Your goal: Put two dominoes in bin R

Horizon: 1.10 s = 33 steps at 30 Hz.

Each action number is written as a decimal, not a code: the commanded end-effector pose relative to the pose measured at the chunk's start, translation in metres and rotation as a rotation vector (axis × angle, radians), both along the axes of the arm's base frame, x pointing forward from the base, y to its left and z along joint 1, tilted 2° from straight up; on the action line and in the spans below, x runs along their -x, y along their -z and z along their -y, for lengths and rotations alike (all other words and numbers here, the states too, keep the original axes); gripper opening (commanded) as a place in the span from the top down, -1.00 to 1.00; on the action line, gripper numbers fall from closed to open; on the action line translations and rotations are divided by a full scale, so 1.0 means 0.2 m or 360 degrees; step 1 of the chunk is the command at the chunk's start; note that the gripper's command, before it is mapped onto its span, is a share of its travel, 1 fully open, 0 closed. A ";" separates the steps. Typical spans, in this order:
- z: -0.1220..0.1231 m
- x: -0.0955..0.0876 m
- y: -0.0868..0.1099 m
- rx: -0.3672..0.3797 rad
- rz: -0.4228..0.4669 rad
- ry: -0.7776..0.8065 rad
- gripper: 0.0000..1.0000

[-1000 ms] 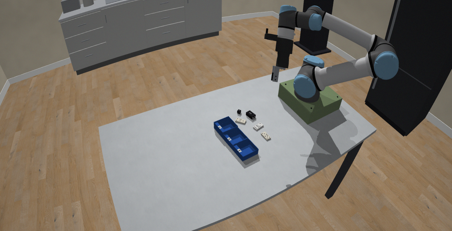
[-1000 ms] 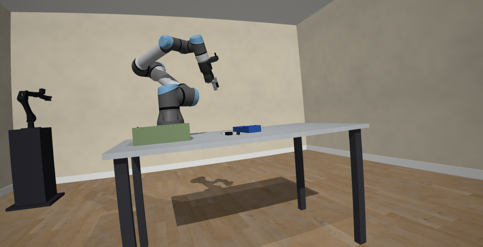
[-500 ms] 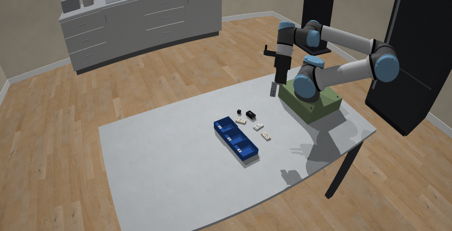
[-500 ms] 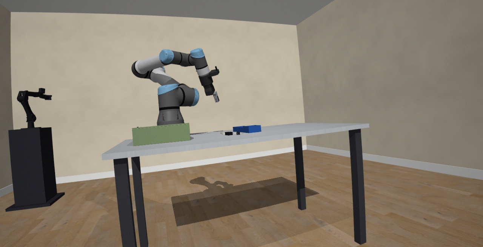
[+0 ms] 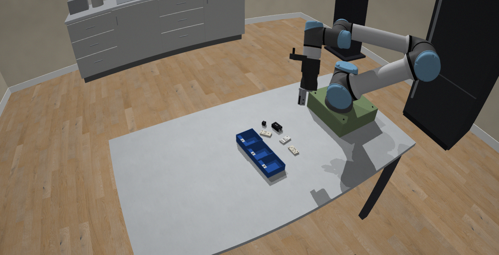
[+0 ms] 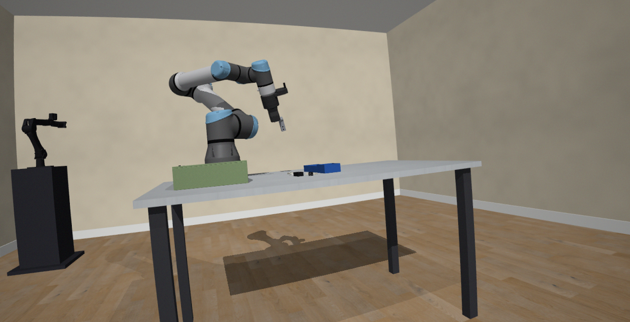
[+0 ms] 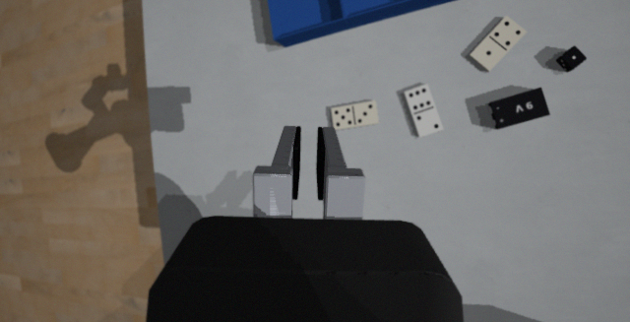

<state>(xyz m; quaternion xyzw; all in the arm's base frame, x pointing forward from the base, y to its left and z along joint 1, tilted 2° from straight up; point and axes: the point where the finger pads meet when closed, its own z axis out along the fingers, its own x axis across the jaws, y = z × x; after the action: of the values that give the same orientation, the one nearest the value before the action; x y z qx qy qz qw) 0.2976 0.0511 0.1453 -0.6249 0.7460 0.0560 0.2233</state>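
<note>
On the grey table [image 5: 181,190] we see the blue three-compartment bin [image 5: 259,151], its labels too small to read. Beside it lie three ivory dominoes [image 7: 354,114] [image 7: 423,109] [image 7: 497,43], a black block marked "A6" [image 7: 518,108] and a black die [image 7: 571,58]. Our claw [image 7: 308,137] hangs above, fingers nearly together, gripping nothing.

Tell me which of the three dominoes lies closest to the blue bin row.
The domino beside the black die, near the bin row's far end. The other two dominoes lie farther out, toward the arm's green base.

Top view looks down from high, exterior sits low beside, wrist looks down close; all share the table [image 5: 181,190]
</note>
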 end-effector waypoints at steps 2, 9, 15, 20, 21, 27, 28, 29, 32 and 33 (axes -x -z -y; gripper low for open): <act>0.00 -0.01 -0.02 0.0078 0.0067 -0.0262 0.39; 0.00 -0.01 -0.03 0.0177 0.0138 -0.0568 0.39; 0.00 -0.01 -0.04 0.0255 0.0200 -0.0836 0.39; 0.00 -0.02 -0.05 0.0309 0.0242 -0.1028 0.39; 0.00 -0.02 -0.05 0.0321 0.0252 -0.1072 0.39; 0.01 -0.02 -0.05 0.0391 0.0313 -0.1346 0.39; 0.01 -0.02 -0.05 0.0403 0.0322 -0.1391 0.39; 0.01 -0.02 -0.05 0.0413 0.0333 -0.1437 0.39; 0.01 -0.02 -0.05 0.0445 0.0362 -0.1574 0.39; 0.01 -0.02 -0.05 0.0445 0.0362 -0.1574 0.39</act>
<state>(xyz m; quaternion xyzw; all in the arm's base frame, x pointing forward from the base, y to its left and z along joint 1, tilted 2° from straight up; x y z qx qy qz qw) 0.3015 0.0495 0.1552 -0.9102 0.3783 -0.0089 0.1684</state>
